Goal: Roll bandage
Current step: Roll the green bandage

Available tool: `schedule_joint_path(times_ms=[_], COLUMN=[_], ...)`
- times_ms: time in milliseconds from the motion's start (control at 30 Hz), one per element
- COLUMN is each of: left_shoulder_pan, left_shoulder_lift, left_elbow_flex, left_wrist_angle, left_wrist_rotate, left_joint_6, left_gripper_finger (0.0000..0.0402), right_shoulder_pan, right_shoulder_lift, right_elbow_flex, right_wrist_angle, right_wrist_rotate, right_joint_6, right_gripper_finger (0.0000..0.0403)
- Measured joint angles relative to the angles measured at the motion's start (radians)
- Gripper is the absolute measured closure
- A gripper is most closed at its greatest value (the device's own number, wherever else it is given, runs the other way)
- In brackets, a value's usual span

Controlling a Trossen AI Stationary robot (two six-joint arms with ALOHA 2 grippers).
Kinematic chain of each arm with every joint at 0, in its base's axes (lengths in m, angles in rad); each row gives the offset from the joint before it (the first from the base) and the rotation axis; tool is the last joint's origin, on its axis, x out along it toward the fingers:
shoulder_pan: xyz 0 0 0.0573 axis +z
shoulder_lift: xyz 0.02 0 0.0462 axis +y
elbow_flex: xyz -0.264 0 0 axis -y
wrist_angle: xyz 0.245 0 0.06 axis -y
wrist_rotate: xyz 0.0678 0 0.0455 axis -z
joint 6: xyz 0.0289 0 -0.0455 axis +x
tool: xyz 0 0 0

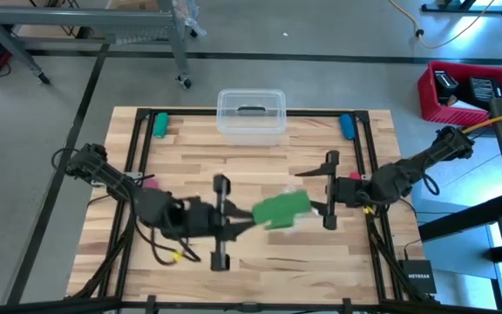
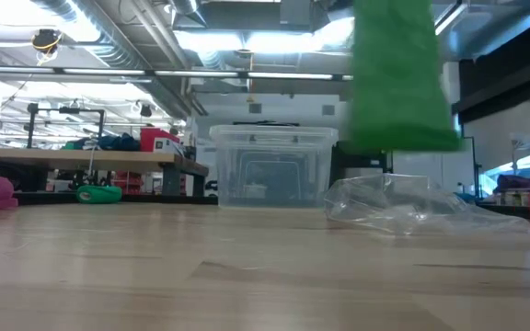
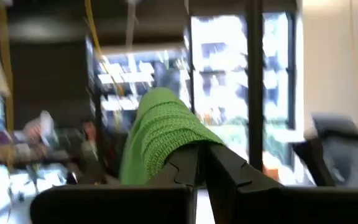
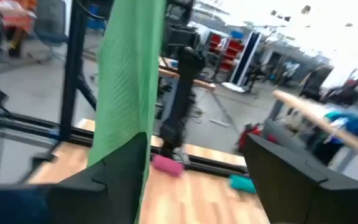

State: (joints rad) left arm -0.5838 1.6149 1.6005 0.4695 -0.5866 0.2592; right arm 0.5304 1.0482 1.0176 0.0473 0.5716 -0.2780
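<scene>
A big workshop with bright ceiling lights and benches sits behind a wooden table (image 1: pixel 260 174). A clear plastic box (image 1: pixel 251 113) stands at the middle of the table's far edge. A crinkly clear bag (image 2: pixel 403 207) lies on the wood near the middle. A small green tube (image 1: pixel 160 125) rests by the far left corner and a small blue one (image 1: pixel 347 126) by the far right corner.

The green bandage (image 1: pixel 281 209) is up in the air, above the middle of the table and a bit toward the right side. It is not touching the wood. In the low view it hangs down from above like a curtain, and its bottom edge is well above the table.

The left gripper (image 1: pixel 234 225) is pinched shut on one end of the bandage. In its own wrist view the cloth folds over the closed fingertips (image 3: pixel 194 163). It is probably holding that end so the strip stays off the table and can be wound up.

The right gripper (image 1: pixel 327 202) is just beside the other side of the bandage. Its fingers stand wide apart, and the cloth hangs beside one finger (image 4: pixel 126 165) without being squeezed. It looks like it is letting go or getting ready for a new grab.

From above, the bandage runs across the table from left to right, tilted a little. Its long way hangs mostly straight down.
</scene>
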Motion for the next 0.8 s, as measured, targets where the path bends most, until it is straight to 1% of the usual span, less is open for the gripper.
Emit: schedule_joint_path(times_ms=[67,167,233,367,467,567,667,800], left_shoulder_pan=[0.006,0.02,0.035,0.065,0.076,0.075,0.07,0.055], left_shoulder_lift=[-0.015,-0.033,-0.034,-0.033,-0.033,-0.033,-0.033,-0.033], left_elbow_flex=[0.0,0.0,0.0,0.0,0.0,0.0,0.0,0.0], left_wrist_angle=[0.032,-0.024,-0.093,-0.209,-0.227,-0.232,-0.231,-0.249], left_wrist_rotate=[-0.002,-0.001,0.0,0.001,0.0,0.0,0.0,0.0], left_joint_6=[0.046,0.059,0.032,-0.046,-0.085,-0.087,-0.087,-0.062], left_gripper_finger=[0.0391,0.0391,0.0391,0.0391,0.0391,0.0391,0.0391,0.0391], right_shoulder_pan=[-0.001,-0.001,-0.001,-0.001,-0.001,-0.001,0.004,0.037], right_shoulder_lift=[0.001,0.0,0.001,0.001,0.0,0.0,-0.015,-0.075], right_elbow_flex=[0.0,0.0,0.0,-0.001,-0.001,-0.001,-0.001,-0.001], right_wrist_angle=[0.001,0.007,0.013,0.067,0.067,0.054,-0.037,-0.288], right_wrist_rotate=[-0.026,-0.059,-0.095,-0.126,-0.2,-0.198,-0.18,-0.183], right_joint_6=[0.074,0.138,0.167,0.183,0.194,0.197,0.228,0.353], right_gripper_finger=[0.0137,0.0136,0.0136,0.0136,0.0136,0.0136,0.0136,0.0136])
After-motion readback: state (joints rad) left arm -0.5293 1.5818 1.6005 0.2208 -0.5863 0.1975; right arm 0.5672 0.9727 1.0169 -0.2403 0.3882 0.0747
